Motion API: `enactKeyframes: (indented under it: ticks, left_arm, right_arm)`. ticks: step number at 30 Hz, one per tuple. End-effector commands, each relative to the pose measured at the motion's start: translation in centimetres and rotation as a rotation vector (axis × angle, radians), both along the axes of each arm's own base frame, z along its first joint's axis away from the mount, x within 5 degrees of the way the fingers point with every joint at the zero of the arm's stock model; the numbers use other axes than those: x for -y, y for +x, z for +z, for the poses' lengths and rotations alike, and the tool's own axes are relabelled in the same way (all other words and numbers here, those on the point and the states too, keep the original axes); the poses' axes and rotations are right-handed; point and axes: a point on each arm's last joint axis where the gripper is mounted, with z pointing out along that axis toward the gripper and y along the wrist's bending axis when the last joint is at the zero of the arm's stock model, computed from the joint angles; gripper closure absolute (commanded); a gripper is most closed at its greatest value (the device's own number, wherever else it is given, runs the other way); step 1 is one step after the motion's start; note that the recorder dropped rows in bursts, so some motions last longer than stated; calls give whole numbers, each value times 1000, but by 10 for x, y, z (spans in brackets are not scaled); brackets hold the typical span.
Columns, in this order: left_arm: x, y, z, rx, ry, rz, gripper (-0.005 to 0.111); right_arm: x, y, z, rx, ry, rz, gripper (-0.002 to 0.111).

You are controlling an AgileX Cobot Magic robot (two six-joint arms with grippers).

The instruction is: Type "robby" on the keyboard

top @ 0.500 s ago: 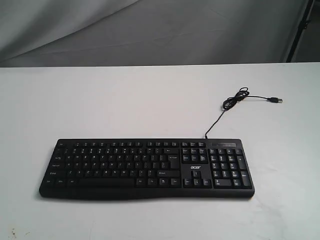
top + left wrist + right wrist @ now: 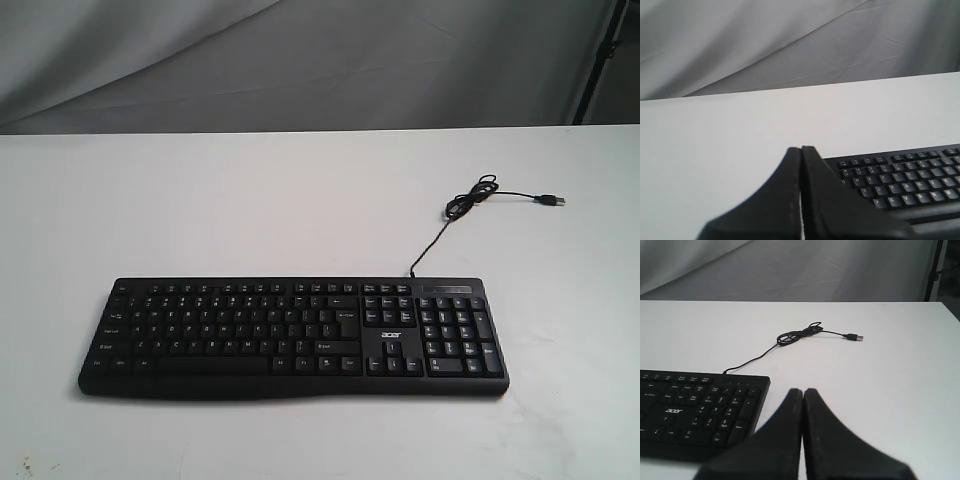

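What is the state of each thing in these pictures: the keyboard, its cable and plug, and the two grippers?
keyboard: flat on the white table, keys up, nothing touching it.
cable: attached at the keyboard's back edge, partly bundled in a loose coil.
USB plug: lying free on the table, not connected.
left gripper: shut, holding nothing.
right gripper: shut, holding nothing.

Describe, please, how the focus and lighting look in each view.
Exterior view: soft, even light, only a thin shadow along the front of the keyboard, legends too small to read. Left wrist view: the left gripper is a dark, blurred shape, keys slightly soft. Right wrist view: the cable is crisp, the right gripper dark and soft-edged.
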Motion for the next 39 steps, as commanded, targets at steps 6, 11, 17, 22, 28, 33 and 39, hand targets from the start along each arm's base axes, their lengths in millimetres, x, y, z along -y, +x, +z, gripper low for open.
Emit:
enactKeyframes:
  ticks: [6,11,17,22,28,33,39]
  left_arm:
    - [0,0,-1,5,1,-6,107]
    - [0,0,-1,5,1,-6,107]
    - [0,0,-1,5,1,-6,107]
    - [0,0,-1,5,1,-6,107]
    - [0,0,-1,5,1,-6,107]
    - [0,0,-1,5,1,-6,107]
    - [0,0,-1,5,1,-6,107]
  right_arm:
    - [0,0,-1,3,-2,-4,108]
    - [0,0,0,14,-3,-4,108]
    - [-1,1,7,89,38,-2,108]
    - [-1,2,12,135,71,-2,108]
    - [-1,2,22,245,138,-7,108]
    - [0,2,29,312,203,-16,108]
    - [3,0,44,480,272,-32,108]
